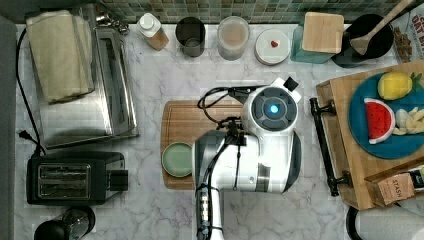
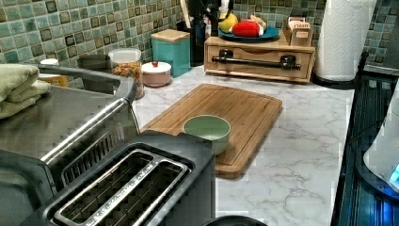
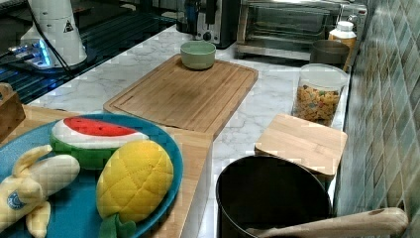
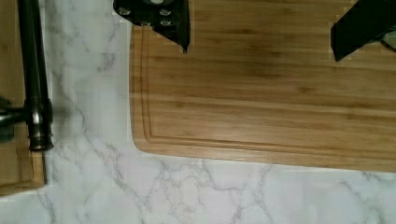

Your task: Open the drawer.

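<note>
— Operator, how do your jaws stand?

— Your gripper [image 4: 261, 28] has its two fingers spread wide over the cutting board [image 4: 266, 93], holding nothing.

— And the drawer?

— One drawer [image 2: 259, 57], shut, at the counter's [image 2: 291, 155] far edge in the left view, one black bar handle [image 2: 256, 60]. One green bowl [image 2: 207, 129] sits on the board. The arm [image 1: 250, 150] hides much of the board from above.

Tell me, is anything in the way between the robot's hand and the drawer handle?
Nothing visible is. The end effector hangs open over the cutting board, and only bare marble counter lies between the board and the drawer's black handle. The green bowl sits away from that path.
</note>
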`<action>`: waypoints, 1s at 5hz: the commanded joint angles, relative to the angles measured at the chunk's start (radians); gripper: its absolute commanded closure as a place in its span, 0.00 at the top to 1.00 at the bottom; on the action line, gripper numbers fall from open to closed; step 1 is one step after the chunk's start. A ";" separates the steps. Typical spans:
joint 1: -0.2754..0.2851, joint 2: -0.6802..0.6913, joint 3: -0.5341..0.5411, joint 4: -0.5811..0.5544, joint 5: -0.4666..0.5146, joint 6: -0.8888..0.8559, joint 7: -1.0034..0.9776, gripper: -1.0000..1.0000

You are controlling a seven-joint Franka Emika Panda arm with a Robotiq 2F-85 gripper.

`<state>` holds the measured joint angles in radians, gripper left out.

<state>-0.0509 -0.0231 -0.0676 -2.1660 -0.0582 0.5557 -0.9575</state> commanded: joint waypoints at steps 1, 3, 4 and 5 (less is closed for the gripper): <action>-0.105 -0.057 -0.111 -0.115 -0.078 0.198 -0.292 1.00; -0.113 -0.020 -0.194 -0.114 -0.097 0.272 -0.439 1.00; -0.114 -0.013 -0.208 -0.148 -0.104 0.349 -0.467 1.00; -0.122 0.036 -0.209 -0.150 -0.128 0.424 -0.466 1.00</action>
<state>-0.1713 -0.0171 -0.2620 -2.3066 -0.1584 0.9717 -1.3428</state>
